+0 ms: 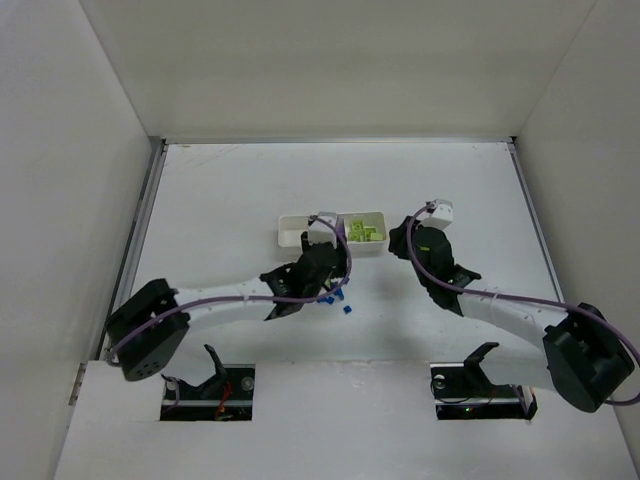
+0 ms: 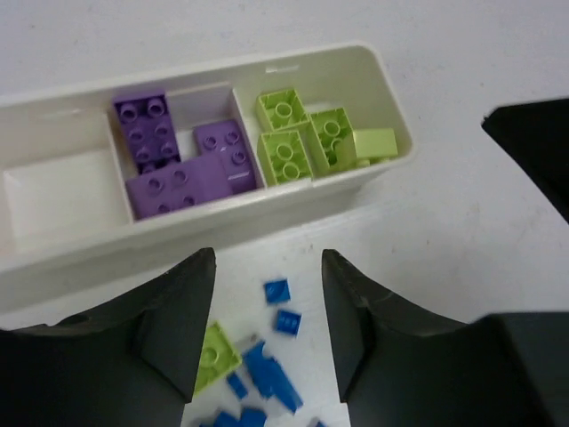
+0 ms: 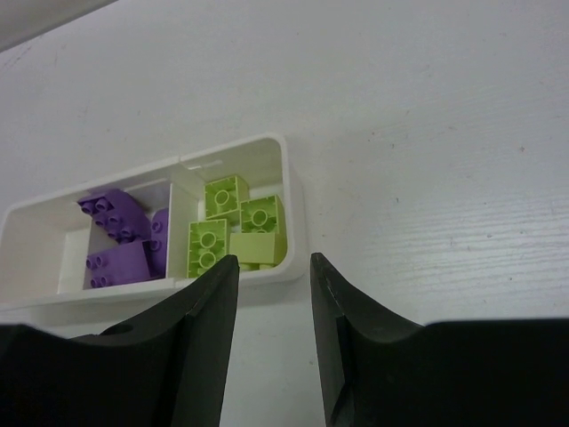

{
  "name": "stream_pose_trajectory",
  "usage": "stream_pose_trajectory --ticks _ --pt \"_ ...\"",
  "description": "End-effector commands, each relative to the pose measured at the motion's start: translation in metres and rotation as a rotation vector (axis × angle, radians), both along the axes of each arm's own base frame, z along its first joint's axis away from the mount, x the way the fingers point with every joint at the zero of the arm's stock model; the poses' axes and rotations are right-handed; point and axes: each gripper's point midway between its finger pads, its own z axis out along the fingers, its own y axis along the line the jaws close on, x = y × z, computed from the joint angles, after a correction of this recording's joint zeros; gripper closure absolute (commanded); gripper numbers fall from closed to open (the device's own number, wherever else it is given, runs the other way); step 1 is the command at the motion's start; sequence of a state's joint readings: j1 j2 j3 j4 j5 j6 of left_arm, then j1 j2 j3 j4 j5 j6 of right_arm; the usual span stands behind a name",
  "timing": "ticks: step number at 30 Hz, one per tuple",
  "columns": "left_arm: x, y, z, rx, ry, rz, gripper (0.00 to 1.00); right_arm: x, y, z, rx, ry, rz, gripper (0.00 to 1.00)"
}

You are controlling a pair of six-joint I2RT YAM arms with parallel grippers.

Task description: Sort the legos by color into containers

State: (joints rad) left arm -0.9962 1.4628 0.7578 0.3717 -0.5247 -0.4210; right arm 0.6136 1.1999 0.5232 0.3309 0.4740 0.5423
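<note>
White is the table [image 1: 230,200], and white is the long tray [image 2: 89,258] in the middle of it, with three square boxes in a row. The left gripper [image 2: 268,267] hangs just in front of the tray with its fingers spread wide and nothing between them. I think it is there because the loose pieces lie right under it. The right gripper [image 3: 273,271] is spread and empty too, near the tray's green end.

The purple blocks [image 2: 169,182] lie in the middle box, so that colour looks done. The green bricks [image 2: 284,151] fill the box beside them. But one green brick [image 2: 216,356] lies on the table, next to a left finger. The tiny blue pieces [image 2: 267,374] sit scattered on the table. The last box [image 2: 53,191] has nothing in it, likely kept for blue.
</note>
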Motion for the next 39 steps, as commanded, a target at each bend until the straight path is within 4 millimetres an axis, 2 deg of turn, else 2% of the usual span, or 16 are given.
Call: stream_pose_trajectory --ticks 1,6,10,13,16,24,27,32,39 --pt "-0.024 0.029 0.003 -0.033 -0.002 0.047 0.54 0.01 0.003 0.015 0.021 -0.05 -0.013 0.56" --pt "-0.057 0.055 -0.026 -0.041 0.119 0.078 0.53 0.011 0.004 0.01 0.01 -0.037 -0.013 0.56" --pt "-0.063 0.058 -0.041 -0.049 0.167 0.089 0.43 0.013 0.005 0.004 0.006 -0.022 -0.014 0.56" --pt "-0.061 0.048 -0.043 -0.087 0.185 0.069 0.38 0.013 0.011 0.002 -0.008 -0.016 0.001 0.56" --pt "-0.054 0.043 -0.042 -0.132 0.206 0.079 0.38 0.014 0.014 0.0 -0.005 -0.011 0.004 0.56" --pt "-0.044 0.047 -0.052 -0.148 0.241 0.146 0.4 0.011 0.016 0.004 -0.01 -0.017 0.017 0.56" --pt "-0.04 0.049 -0.057 -0.162 0.256 0.169 0.42 0.011 0.016 0.008 -0.01 -0.028 0.019 0.56" --pt "-0.037 0.047 -0.062 -0.186 0.273 0.169 0.48 0.011 0.018 0.006 -0.016 -0.022 0.024 0.56" --pt "-0.034 0.049 -0.078 -0.197 0.308 0.187 0.52 0.01 0.019 0.005 -0.018 -0.021 0.028 0.56"
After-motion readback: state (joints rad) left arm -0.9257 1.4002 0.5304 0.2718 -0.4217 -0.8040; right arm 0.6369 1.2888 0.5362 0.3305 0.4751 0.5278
